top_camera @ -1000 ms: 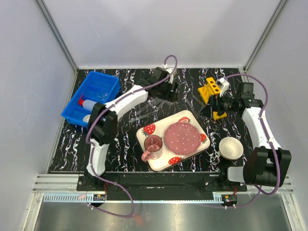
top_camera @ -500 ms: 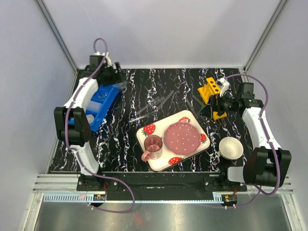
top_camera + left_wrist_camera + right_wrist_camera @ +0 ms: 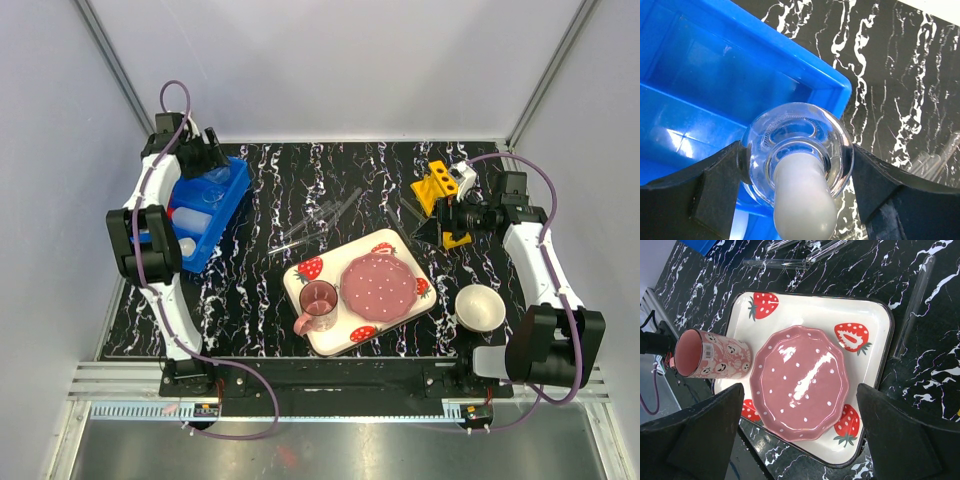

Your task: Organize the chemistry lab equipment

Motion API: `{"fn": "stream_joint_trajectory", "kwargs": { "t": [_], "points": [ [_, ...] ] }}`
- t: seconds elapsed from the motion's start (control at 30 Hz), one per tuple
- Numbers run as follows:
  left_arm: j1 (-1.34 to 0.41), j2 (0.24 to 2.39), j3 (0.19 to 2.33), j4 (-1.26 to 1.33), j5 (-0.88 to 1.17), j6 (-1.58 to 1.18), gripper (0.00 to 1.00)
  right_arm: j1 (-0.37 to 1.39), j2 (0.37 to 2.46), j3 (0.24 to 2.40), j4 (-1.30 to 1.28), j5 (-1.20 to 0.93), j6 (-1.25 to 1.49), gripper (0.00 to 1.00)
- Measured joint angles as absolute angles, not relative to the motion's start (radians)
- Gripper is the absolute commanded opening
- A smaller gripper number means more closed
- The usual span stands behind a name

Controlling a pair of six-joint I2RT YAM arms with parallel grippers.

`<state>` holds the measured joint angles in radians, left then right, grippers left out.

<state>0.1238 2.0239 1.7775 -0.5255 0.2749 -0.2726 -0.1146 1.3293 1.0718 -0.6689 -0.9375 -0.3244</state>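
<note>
My left gripper (image 3: 207,157) is shut on a round clear glass flask (image 3: 832,137) with a white neck, holding it over the far right corner of a blue bin (image 3: 715,75). In the top view the bin (image 3: 228,195) holds a white squeeze bottle with a red spout (image 3: 168,212) and a small white dome (image 3: 186,246). Thin glass tubes (image 3: 320,218) lie on the table's middle and show in the right wrist view (image 3: 785,262). My right gripper (image 3: 437,224) is open and empty beside the yellow holed rack (image 3: 436,184).
A strawberry-print tray (image 3: 395,245) with a pink plate (image 3: 379,284) and a pink cup (image 3: 318,300) sits front centre. A white bowl (image 3: 480,307) stands at the front right. Two more tubes lie right of the tray.
My left arm has swung from the table's back middle leftward to the blue bin, carrying the flask. The right arm has not moved.
</note>
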Motion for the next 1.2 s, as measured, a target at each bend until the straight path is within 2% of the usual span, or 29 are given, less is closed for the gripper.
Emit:
{"fn": "stream_joint_trajectory", "kwargs": {
  "t": [0.33, 0.57, 0.93, 1.13, 1.17, 1.2],
  "points": [
    [0.127, 2.179, 1.925, -0.543, 0.26, -0.26, 0.39, -0.115, 1.346, 1.072, -0.669, -0.937, -0.324, 1.0],
    [0.127, 2.256, 1.991, -0.549, 0.252, -0.258, 0.43, -0.115, 1.359, 1.072, -0.669, -0.937, -0.324, 1.0],
    [0.127, 2.333, 2.049, -0.587, 0.25, -0.254, 0.71, -0.119, 1.362, 1.072, -0.669, -0.937, -0.324, 1.0],
    [0.13, 2.336, 2.056, -0.597, 0.254, -0.25, 0.79, -0.119, 1.362, 1.072, -0.67, -0.936, -0.324, 1.0],
    [0.131, 2.336, 2.058, -0.599, 0.256, -0.248, 0.87, -0.119, 1.362, 1.072, -0.67, -0.936, -0.324, 1.0],
    [0.133, 2.336, 2.059, -0.601, 0.258, -0.247, 0.9, -0.119, 1.362, 1.072, -0.67, -0.936, -0.324, 1.0]
  ]
}}
